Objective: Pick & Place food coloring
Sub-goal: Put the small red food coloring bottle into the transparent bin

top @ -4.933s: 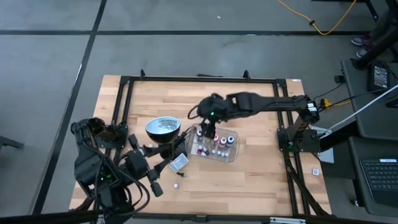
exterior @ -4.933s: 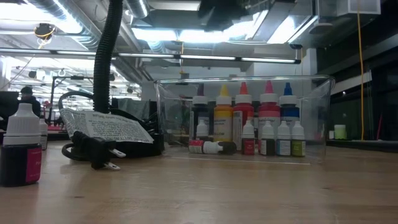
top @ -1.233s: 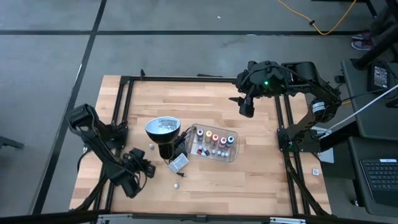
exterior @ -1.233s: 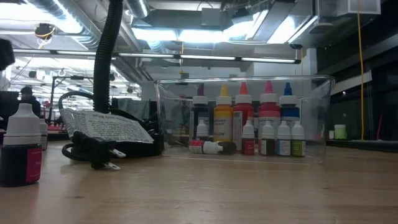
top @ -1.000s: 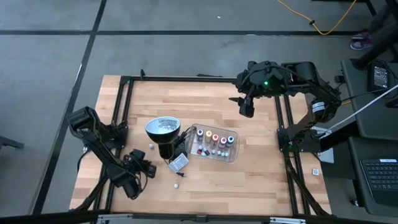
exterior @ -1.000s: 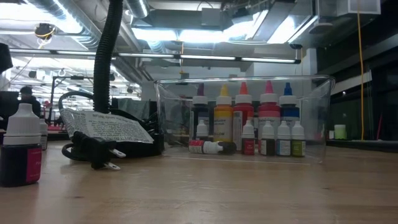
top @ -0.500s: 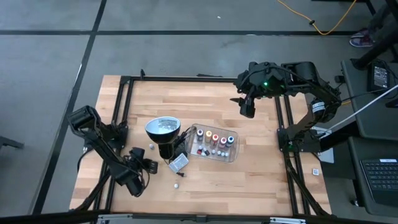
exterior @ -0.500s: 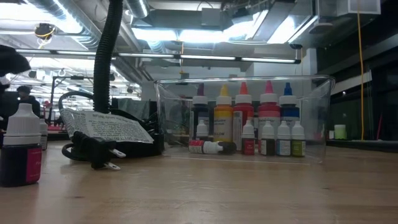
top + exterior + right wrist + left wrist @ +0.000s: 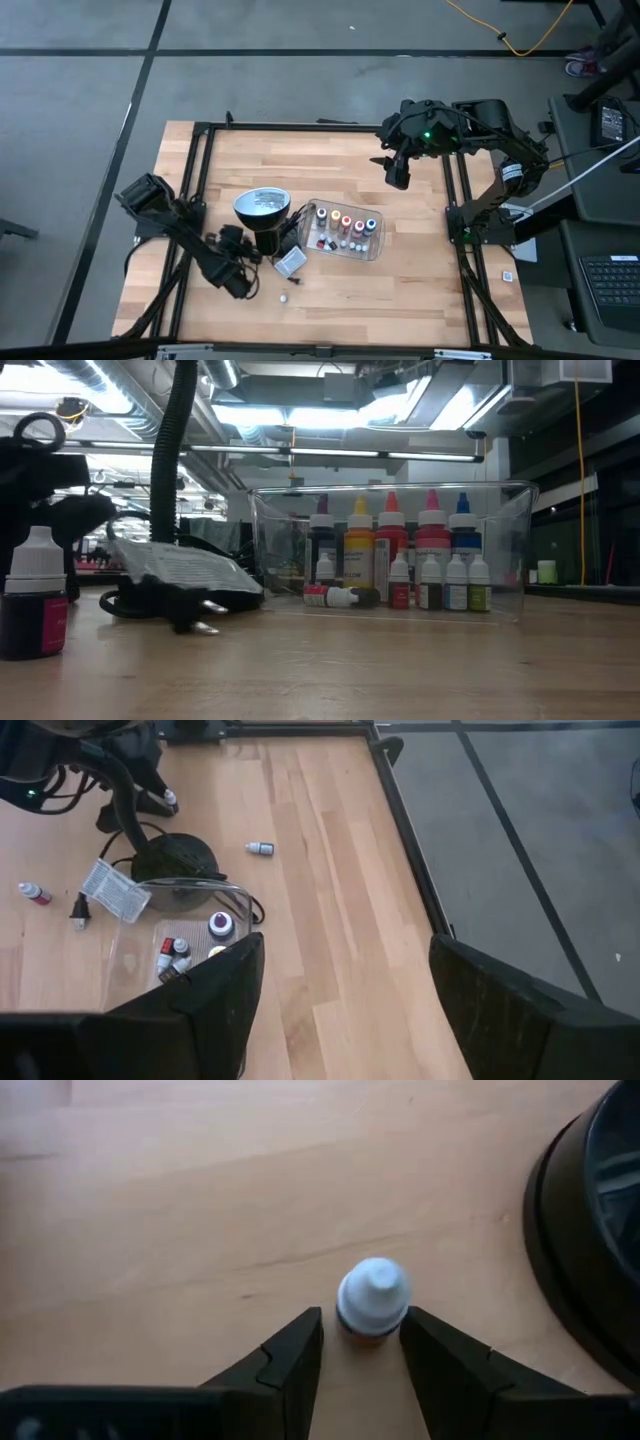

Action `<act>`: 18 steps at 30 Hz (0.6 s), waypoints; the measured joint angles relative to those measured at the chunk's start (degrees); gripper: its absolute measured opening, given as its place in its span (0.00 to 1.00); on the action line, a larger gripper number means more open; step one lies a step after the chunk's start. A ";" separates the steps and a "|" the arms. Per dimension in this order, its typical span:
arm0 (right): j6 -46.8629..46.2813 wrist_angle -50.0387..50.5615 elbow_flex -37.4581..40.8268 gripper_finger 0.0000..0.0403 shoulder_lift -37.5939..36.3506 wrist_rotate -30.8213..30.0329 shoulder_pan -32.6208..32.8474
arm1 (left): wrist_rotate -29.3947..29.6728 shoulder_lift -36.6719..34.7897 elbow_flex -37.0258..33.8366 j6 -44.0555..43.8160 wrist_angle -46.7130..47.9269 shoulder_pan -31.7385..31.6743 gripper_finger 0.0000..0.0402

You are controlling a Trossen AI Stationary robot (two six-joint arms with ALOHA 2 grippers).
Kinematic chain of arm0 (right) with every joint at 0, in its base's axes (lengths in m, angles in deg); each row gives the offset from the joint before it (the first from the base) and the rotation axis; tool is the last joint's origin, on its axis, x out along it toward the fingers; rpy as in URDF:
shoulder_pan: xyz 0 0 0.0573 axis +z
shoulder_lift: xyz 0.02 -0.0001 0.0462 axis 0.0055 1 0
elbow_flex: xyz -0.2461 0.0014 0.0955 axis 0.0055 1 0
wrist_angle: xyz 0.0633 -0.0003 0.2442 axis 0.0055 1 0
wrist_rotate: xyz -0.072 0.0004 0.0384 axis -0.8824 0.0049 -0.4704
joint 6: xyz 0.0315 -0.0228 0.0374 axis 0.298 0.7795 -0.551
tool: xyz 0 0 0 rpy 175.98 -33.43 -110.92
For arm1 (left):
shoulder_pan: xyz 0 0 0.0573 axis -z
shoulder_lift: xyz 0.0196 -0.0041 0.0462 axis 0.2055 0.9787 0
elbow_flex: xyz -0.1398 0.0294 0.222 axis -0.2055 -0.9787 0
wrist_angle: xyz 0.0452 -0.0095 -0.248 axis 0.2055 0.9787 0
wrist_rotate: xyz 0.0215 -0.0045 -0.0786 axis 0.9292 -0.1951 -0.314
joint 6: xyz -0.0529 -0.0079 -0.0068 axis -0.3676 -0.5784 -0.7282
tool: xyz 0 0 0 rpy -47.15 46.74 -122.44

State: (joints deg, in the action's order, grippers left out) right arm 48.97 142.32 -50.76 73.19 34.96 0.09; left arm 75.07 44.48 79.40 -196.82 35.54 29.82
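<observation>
A tiny food coloring bottle (image 9: pixel 372 1295) with a white cap stands upright on the wood beside the black lamp's base (image 9: pixel 590 1230). My left gripper (image 9: pixel 362 1342) (image 9: pixel 238 245) is open and slants down at it, one fingertip on either side of its body. The high view hides this bottle under the gripper. Several more bottles (image 9: pixel 343 228) (image 9: pixel 400 560) stand in the clear tray (image 9: pixel 378 252). Another loose bottle (image 9: pixel 283 297) (image 9: pixel 35 595) stands near the front edge. My right gripper (image 9: pixel 397 175) (image 9: pixel 345 1010) hangs open, high over the table's far right, with nothing between its fingers.
The lamp's silvery head (image 9: pixel 262 205) faces up just left of the tray. Its cord, plug (image 9: pixel 185 615) and paper tag (image 9: pixel 288 262) lie between the lamp and the front bottle. A black frame rail (image 9: pixel 320 127) borders the table. Bare wood lies right of the tray.
My left gripper has turned and dropped a long way, ending at the bottle beside the lamp base. In the low view the lamp's plug and paper tag have shifted a little along the table.
</observation>
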 joint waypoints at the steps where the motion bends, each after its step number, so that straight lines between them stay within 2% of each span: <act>1: 0.00 -0.01 0.00 0.71 0.00 -0.01 -0.02 | 0.55 0.58 0.28 -0.02 0.14 -0.06 0.35; 6: 0.02 0.03 0.00 0.71 0.04 -0.02 -0.02 | 3.04 1.59 0.52 -2.76 0.28 0.27 0.35; 12: 0.13 -0.08 0.02 0.71 0.92 -0.04 -0.02 | 3.05 1.65 0.48 -3.08 0.56 0.21 0.34; 18: 0.16 -0.34 0.02 0.71 2.24 -0.39 -0.04 | 2.01 1.63 0.48 -3.53 1.03 0.22 0.22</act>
State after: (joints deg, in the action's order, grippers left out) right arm 49.12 141.98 -50.74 75.43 34.57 0.04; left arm 77.08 46.11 79.87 -200.35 36.57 30.04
